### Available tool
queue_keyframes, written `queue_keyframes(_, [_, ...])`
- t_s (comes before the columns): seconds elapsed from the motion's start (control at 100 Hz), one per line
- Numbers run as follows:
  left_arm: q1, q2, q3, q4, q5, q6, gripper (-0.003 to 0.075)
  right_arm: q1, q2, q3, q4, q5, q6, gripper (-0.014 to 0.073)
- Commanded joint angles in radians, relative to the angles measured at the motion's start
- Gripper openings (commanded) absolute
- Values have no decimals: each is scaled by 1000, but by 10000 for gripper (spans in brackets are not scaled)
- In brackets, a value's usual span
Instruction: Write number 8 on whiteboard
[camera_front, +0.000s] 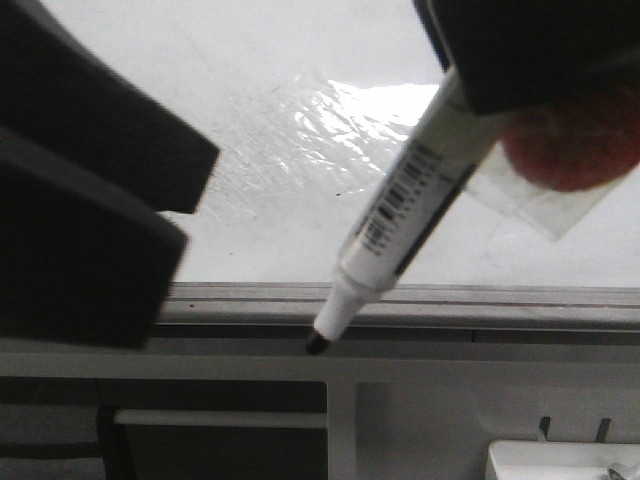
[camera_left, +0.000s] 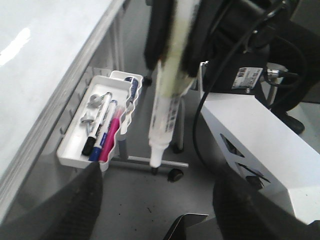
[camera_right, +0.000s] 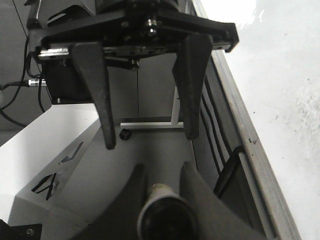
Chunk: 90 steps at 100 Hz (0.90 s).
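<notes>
The whiteboard (camera_front: 250, 80) is glossy white with glare and faint smudges, and its grey rail (camera_front: 480, 300) runs along its lower edge. No number 8 shows on it. My right gripper (camera_front: 530, 50) is shut on a white marker with a barcode label (camera_front: 410, 200), uncapped, its black tip over the rail, off the white surface. The marker also shows in the left wrist view (camera_left: 165, 115) and end-on in the right wrist view (camera_right: 162, 215). My left gripper (camera_front: 190, 200) is open and empty, left of the marker. It also appears in the right wrist view (camera_right: 150, 140).
A white tray (camera_left: 75, 155) hangs below the board's rail and holds several markers. Its corner shows in the front view (camera_front: 540, 460). The robot's white base (camera_left: 250, 130) and black cables lie close to the marker. The board's edge (camera_right: 250, 140) runs beside my right gripper.
</notes>
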Motion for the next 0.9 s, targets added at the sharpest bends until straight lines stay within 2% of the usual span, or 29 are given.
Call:
queue_keyframes(0.0, [-63,41,-65,-67,-3,33,440,-2,-4,-33,46,5,1,-45])
queue_keyframes(0.17, [-162,127,-100,-71,-114,40,440,-2,-4,-33,46,7,1,-45])
queue_keyframes(0.46, [-169,193,-133,-260,-124,40,424,-2,-6,-33,36,9,1,-46])
queue_keyframes(0.53, [-169,199,-133,-264,-124,40,370,-2,-6,-33,33,9,1,-45])
queue_keyframes(0.6, [-171,204,-133,-264,-124,40,283,-2,-6,-33,31,15,1,-46])
queue_keyframes(0.78, [-171,214,-133,-264,-120,40,-22,-2,-6,-33,36,29,3,-41])
queue_keyframes(0.84, [-171,217,-133,-260,-111,40,-20,-2,-6,-33,40,24,31,-32])
queue_keyframes(0.89, [-171,219,-133,-260,-97,40,-20,-2,-6,-33,40,24,45,22])
